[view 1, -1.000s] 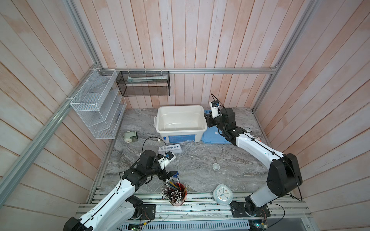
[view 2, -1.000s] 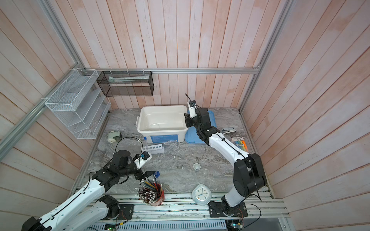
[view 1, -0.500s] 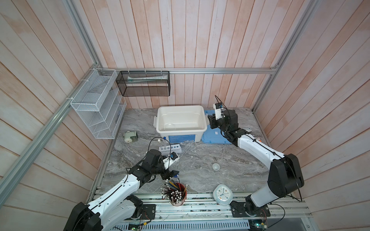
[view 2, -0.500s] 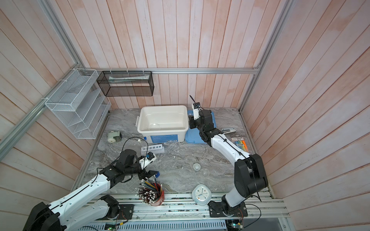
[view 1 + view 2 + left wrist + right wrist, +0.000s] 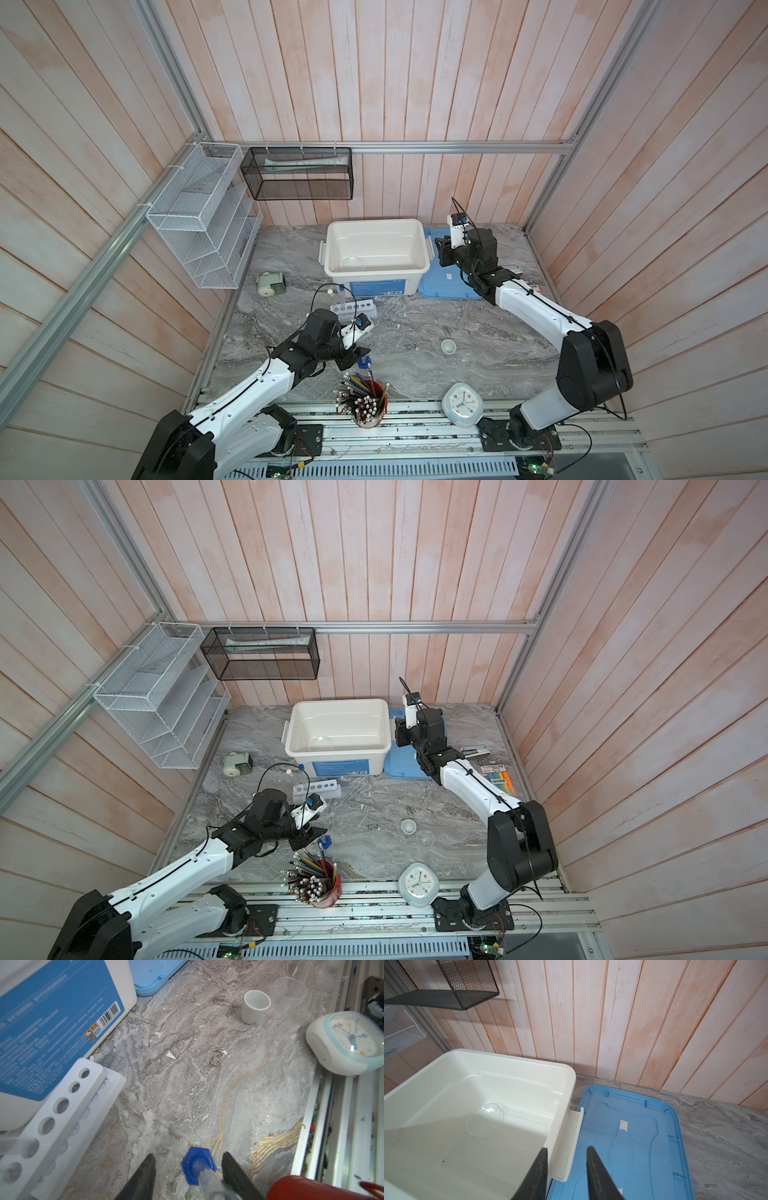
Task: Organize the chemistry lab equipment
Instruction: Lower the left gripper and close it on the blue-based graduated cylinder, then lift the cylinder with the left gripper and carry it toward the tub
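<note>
1. Anchoring the bench (image 5: 415,332), the white tub (image 5: 374,237) stands uncovered.
2. Over the tub's side handle hovers the right gripper (image 5: 566,1149), jaws closing and empty, having drifted slightly outward.
3. Well in front of the tub, the left gripper (image 5: 188,1155) has edged forward. Its jaws are narrowing around the blue-based measuring cylinder, with a gap showing on one side, so they are not clenched.
4. Inside the tub lies the flat round dish (image 5: 484,1119), already stowed.
5. On the bench lies the measuring cylinder, and its pickup looks imminent.

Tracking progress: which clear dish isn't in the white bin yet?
The clear dish on the marble table beside the small white cup; the other dish already lies inside the white bin.
</note>
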